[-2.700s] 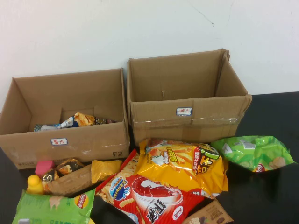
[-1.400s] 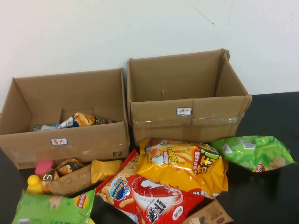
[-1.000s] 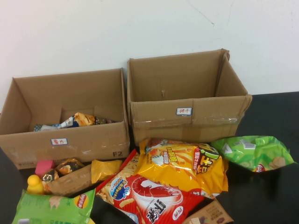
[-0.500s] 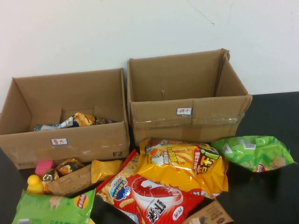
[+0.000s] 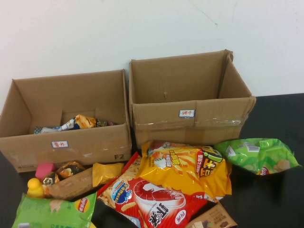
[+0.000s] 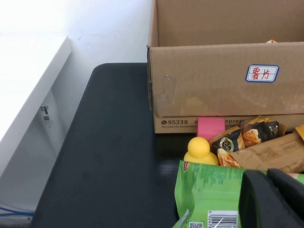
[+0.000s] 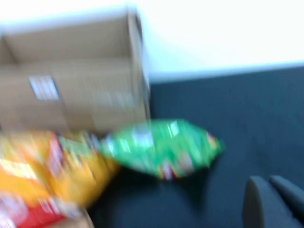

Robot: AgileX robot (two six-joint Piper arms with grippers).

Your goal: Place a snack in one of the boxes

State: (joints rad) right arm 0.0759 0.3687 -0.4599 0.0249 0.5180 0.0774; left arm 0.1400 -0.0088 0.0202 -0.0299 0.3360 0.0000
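High view: two open cardboard boxes against a white wall at mid-frame, left box [image 5: 90, 147] lower and wider, with crinkled wrappers [image 5: 76, 123] on its floor and a small white label on its front; right box [image 5: 190, 118] taller, taped along the front, also labelled; black table [image 5: 280, 199] beneath; glossy snack bags spread along the lower half: yellow bag [image 5: 183, 166] at centre, puffy and wrinkled, overlapping a red bag [image 5: 152, 202] below it; green bag [image 5: 256, 156] at right, close by the right box's front corner; second green bag [image 5: 54, 211] at lower left; brown packet [image 5: 73, 183], a pink block [image 5: 45, 170] and a rounded yellow toy [image 5: 34, 186] near the left box's front; neither gripper visible here.

Left wrist view: matte cardboard front of the left box [image 6: 223, 90] at upper right; pink block [image 6: 210, 128] touching its base; smooth yellow toy [image 6: 199, 151] just below; green bag [image 6: 213, 194] at the bottom, under the left gripper [image 6: 273, 199], dark fingers close together with nothing between, lower right corner.

Right wrist view, blurred: right box [image 7: 71, 95] upper left; green bag [image 7: 161, 147] at centre on the table; yellow bag [image 7: 52, 166] lower left; right gripper [image 7: 274, 202] in the lower right corner, above bare table, dark fingers near each other; open or closed: cannot tell.
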